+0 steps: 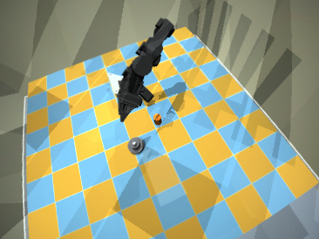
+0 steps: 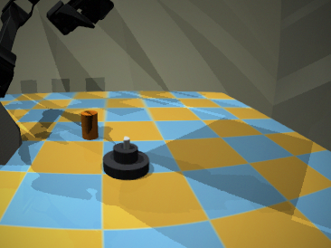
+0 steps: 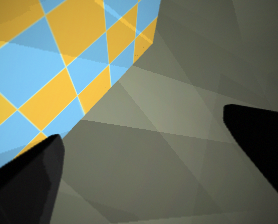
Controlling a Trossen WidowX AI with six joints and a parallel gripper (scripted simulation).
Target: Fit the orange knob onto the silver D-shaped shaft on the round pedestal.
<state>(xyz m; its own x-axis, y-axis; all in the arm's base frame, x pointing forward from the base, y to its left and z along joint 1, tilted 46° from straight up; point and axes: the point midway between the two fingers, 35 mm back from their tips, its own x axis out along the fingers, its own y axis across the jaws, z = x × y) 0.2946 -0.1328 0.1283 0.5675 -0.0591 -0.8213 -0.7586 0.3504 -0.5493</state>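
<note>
From the top view, the black parallel-jaw pincer [image 1: 126, 111] hangs above the blue-and-orange checkered table [image 1: 244, 157], its jaws spread wide with nothing between them. The one small orange cylindrical knob [image 1: 157, 119] stands upright on the table just beside and below the pincer's tip; the one dark round pedestal [image 1: 136, 146], carrying the single silver D-shaped shaft [image 1: 136, 144], lies a little further out from the pincer, apart from the knob.

In the exterior view, the pincer [image 2: 77, 14] sits high, well above the knob [image 2: 89, 124], which stands free on the table. The pedestal [image 2: 126, 163] is nearer the camera, its shaft [image 2: 127, 139] bare.

The wrist view shows only two dark fingertips, well apart, framing the table's edge and grey wall; neither knob nor pedestal appears.

By my judgement nothing is done yet: grasping, aligning the flats, pushing down and releasing all remain.
</note>
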